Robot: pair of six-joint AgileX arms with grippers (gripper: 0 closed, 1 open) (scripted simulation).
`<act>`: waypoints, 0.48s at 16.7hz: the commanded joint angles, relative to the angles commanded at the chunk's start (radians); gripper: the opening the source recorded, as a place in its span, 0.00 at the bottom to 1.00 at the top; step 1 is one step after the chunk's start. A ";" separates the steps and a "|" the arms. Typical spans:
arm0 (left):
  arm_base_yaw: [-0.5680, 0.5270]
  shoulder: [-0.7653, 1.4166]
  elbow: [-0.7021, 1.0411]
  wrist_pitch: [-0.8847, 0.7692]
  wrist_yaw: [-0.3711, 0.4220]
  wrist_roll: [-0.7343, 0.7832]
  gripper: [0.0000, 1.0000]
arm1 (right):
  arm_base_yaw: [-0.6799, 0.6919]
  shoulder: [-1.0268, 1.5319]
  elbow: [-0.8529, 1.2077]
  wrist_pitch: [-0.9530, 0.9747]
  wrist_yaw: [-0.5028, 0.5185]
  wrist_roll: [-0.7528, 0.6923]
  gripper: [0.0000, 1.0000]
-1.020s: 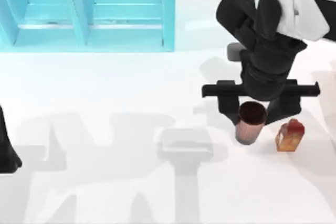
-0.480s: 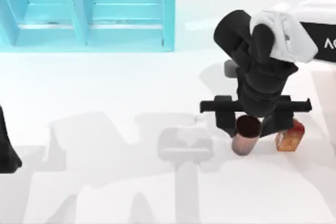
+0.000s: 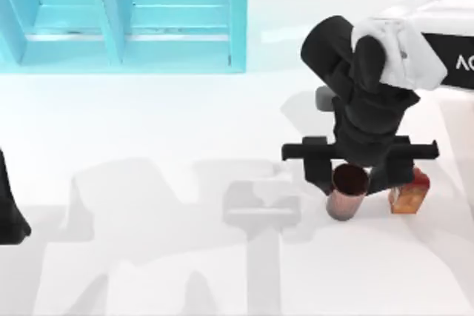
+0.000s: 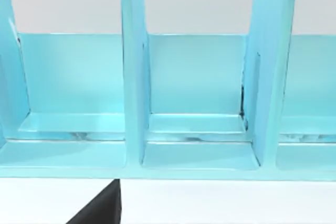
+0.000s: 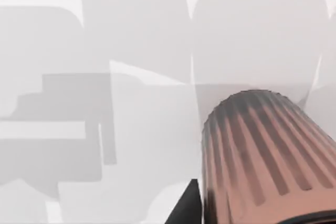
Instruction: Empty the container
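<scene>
one ribbed copper cup (image 3: pixel 348 192), dark-rimmed, at right tool (image 3: pixel 354 177).

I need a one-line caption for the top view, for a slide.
Right pincer around a ribbed brown cup beside an orange bottle; left arm parked at the table's left edge; blue rack behind.

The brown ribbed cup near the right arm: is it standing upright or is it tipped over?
Upright. In the top view the cup shows its round dark mouth facing up, with the right end effector around it.
</scene>
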 joint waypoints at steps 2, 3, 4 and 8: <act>0.000 0.000 0.000 0.000 0.000 0.000 1.00 | 0.000 0.000 0.000 0.000 0.000 0.000 0.45; 0.000 0.000 0.000 0.000 0.000 0.000 1.00 | 0.000 0.000 0.000 0.000 0.000 0.000 0.53; 0.000 0.000 0.000 0.000 0.000 0.000 1.00 | 0.000 0.000 0.000 0.000 0.000 0.000 0.60; 0.000 0.000 0.000 0.000 0.000 0.000 1.00 | 0.000 0.000 0.000 0.000 0.000 0.000 0.90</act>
